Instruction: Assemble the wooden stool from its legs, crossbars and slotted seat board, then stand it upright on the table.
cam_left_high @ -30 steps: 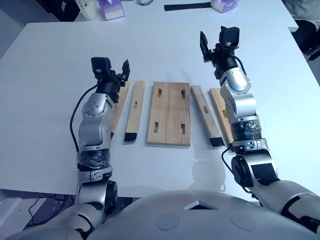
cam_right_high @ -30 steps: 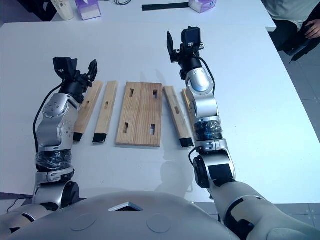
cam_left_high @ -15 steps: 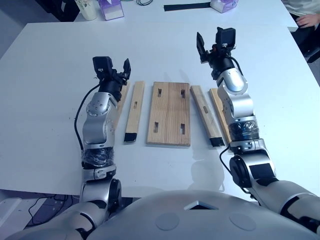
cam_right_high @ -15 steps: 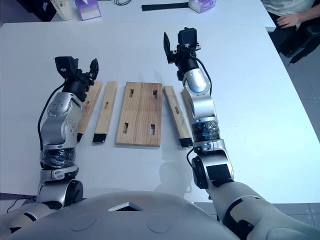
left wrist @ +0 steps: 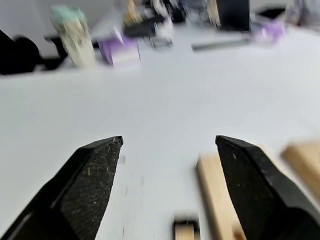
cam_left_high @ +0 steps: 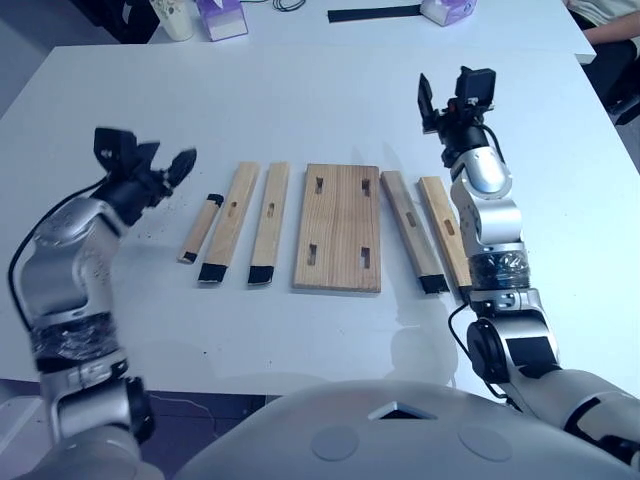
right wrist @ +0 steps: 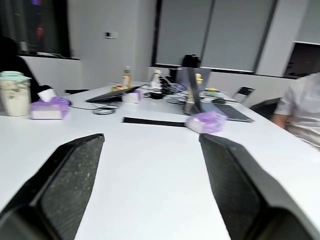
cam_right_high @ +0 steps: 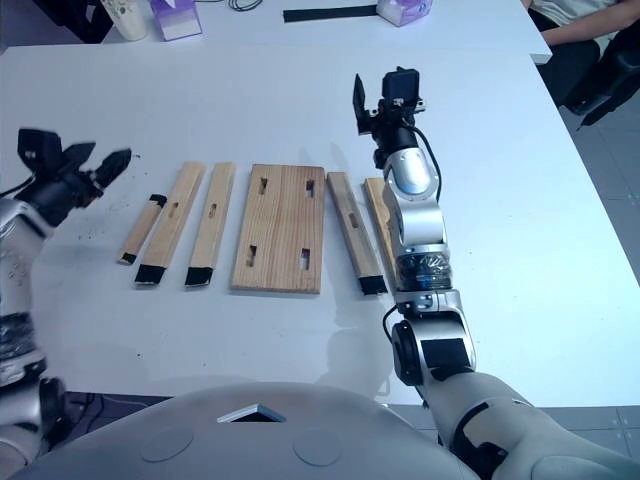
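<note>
Left gripper (cam_left_high: 163, 163): jaws spread wide with nothing between them, at the middle left of the head view, above bare table (cam_left_high: 300, 100) and apart from the wood; through its jaws the wrist view looks onto the white top and the far end of a slat; right gripper (cam_left_high: 443, 103): jaws likewise parted and empty, raised in the upper right of centre, above the table just beyond the far ends of the right-hand slats; the stool lies unassembled, flat in a row across the middle of the frame; nearest the left gripper is the short crossbar (cam_left_high: 201, 228), black at both ends and slightly angled; next to it is the outer left leg (cam_left_high: 229, 222), then the inner left leg (cam_left_high: 270, 222), each with a slot and a black tip at the near end; in the centre lies the seat board (cam_left_high: 338, 227), showing four slots; to its right come the inner right leg (cam_left_high: 412, 230) and the outer right leg (cam_left_high: 440, 210), the latter partly under the right arm; along the top edge stand a cup (cam_left_high: 175, 15), a purple tissue box (cam_left_high: 222, 15) and a black strip (cam_left_high: 375, 13).
</note>
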Robot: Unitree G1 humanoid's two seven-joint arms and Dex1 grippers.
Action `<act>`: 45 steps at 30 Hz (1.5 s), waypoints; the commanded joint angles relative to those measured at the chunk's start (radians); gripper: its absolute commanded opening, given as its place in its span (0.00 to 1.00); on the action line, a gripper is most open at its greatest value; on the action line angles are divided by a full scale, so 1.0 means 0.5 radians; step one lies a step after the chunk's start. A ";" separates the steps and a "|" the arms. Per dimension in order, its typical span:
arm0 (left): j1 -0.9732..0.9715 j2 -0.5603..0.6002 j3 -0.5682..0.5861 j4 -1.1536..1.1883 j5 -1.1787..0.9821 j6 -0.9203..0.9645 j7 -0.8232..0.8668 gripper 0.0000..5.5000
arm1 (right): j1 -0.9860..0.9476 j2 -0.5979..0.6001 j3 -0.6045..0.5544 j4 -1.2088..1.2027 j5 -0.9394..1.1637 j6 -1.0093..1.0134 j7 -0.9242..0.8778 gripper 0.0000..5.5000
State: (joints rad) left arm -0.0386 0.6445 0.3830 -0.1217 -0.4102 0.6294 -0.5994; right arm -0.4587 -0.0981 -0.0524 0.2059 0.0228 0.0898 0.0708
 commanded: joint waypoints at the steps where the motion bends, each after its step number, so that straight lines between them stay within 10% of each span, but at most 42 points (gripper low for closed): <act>1: 0.263 0.128 -0.020 0.029 0.005 0.002 -0.196 0.63 | 0.077 -0.029 -0.002 -0.054 -0.005 0.057 0.009 0.64; 39: 0.427 0.106 -0.213 0.307 0.126 -0.142 -0.259 0.63 | 0.169 -0.031 0.000 -0.175 -0.041 0.071 -0.073 0.64; 45: 0.574 0.125 -0.250 0.300 0.132 -0.125 -0.305 0.47 | 0.163 -0.023 0.016 -0.158 -0.050 0.058 -0.076 0.64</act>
State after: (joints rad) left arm 0.1865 0.7026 0.2915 0.0102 -0.3603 0.5316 -0.7323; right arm -0.3733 -0.1140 -0.0448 0.1287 -0.0003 0.1169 0.0372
